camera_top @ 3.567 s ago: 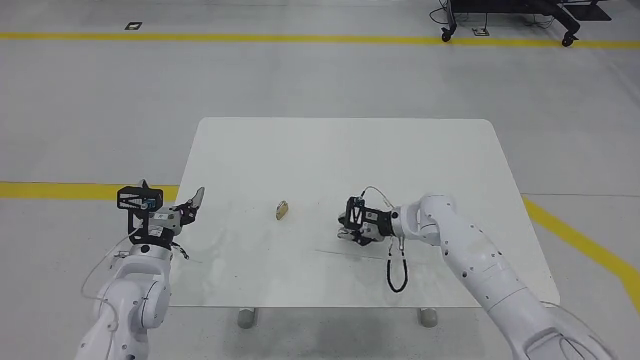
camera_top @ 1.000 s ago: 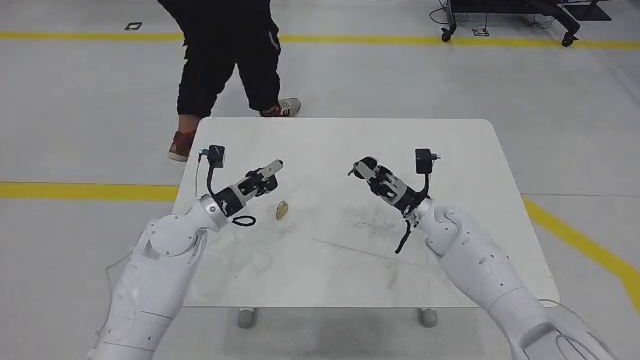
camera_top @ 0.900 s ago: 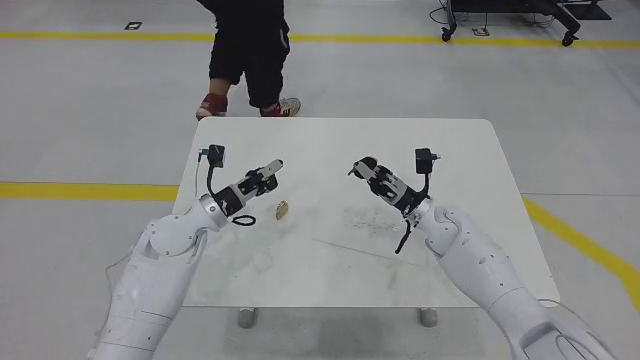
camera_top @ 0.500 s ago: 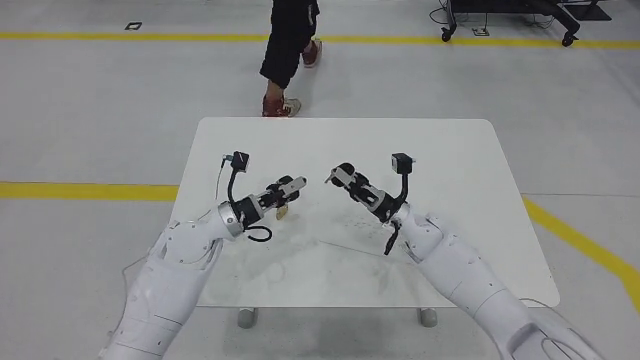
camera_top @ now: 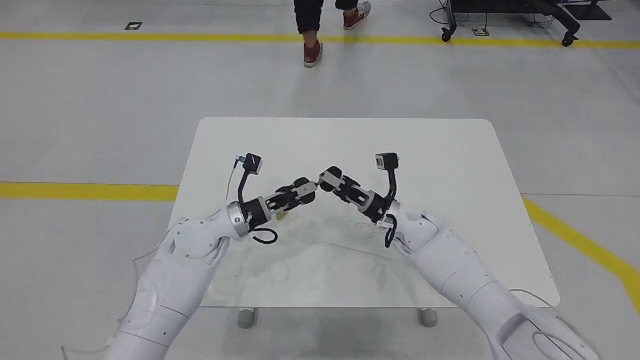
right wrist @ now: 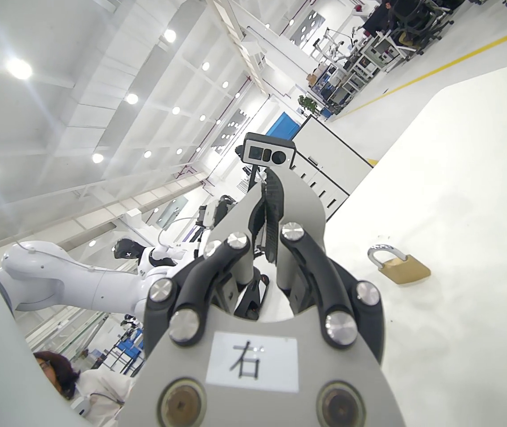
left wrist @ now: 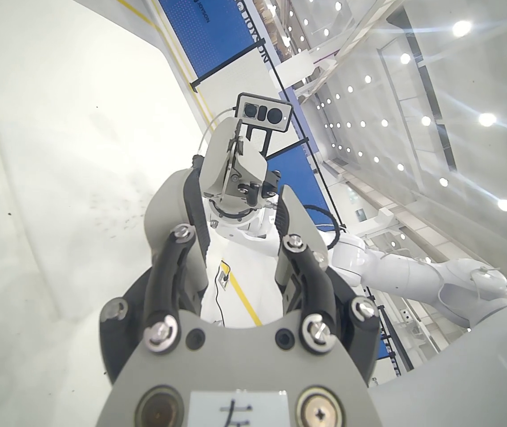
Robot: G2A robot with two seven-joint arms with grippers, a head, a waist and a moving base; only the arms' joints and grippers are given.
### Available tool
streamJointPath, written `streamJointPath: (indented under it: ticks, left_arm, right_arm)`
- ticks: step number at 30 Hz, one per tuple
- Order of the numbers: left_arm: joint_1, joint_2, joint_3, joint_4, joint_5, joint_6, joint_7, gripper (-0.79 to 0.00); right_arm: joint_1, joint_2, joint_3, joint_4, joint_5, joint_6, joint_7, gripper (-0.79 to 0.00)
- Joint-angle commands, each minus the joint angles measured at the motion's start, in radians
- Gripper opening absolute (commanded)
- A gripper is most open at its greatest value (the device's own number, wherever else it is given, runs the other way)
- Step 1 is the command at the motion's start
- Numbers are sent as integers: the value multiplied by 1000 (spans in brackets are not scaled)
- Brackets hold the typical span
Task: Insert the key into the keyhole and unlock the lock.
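Note:
A brass padlock [right wrist: 402, 266] with a silver shackle lies flat on the white table [camera_top: 430, 160]. In the top view my left gripper [camera_top: 307, 189] and right gripper [camera_top: 326, 175] meet almost tip to tip above the table's middle. In its own wrist view the left gripper [left wrist: 242, 219] stands open, its two fingers framing the right gripper [left wrist: 234, 153] just beyond them. The right gripper [right wrist: 271, 188] has its black pads pressed together. I cannot tell whether anything is pinched between them. The padlock rests on the table below and beside the two grippers.
Black cable loops hang from both wrists, one near the left arm [camera_top: 262, 235] and one near the right [camera_top: 387, 228]. Bare table surface lies on all sides of the grippers, with the front edge [camera_top: 380, 305] close to the robot.
Both arms have swung inward from apart until their grippers nearly touch over the table's middle. The left gripper now hangs over the padlock's spot. The padlock has not moved.

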Motion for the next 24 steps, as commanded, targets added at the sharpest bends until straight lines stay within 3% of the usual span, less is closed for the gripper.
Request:
streamJointPath:
  ticks: [1,8,12,13,14,24]
  left_arm:
    - [-1,0,2,2,8,3,8,-508]
    - [-3,1,7,4,15,6,20,-526]
    - [-3,2,8,3,15,3,23,-588]
    - [-4,2,8,3,17,3,24,-637]
    - [-4,2,9,4,17,3,25,-785]
    - [6,7,5,-15,138,-18,102,-785]
  right_arm:
    - [5,-5,-3,10,19,-3,17,-785]
    - [15,-19,-2,34,61,-3,64,-785]
    - [20,-26,-6,50,84,8,105,-785]
    - [22,-28,-6,54,90,10,113,-785]
    - [24,-29,-6,58,94,10,120,-785]
    - [31,-40,9,82,123,-3,162,-785]
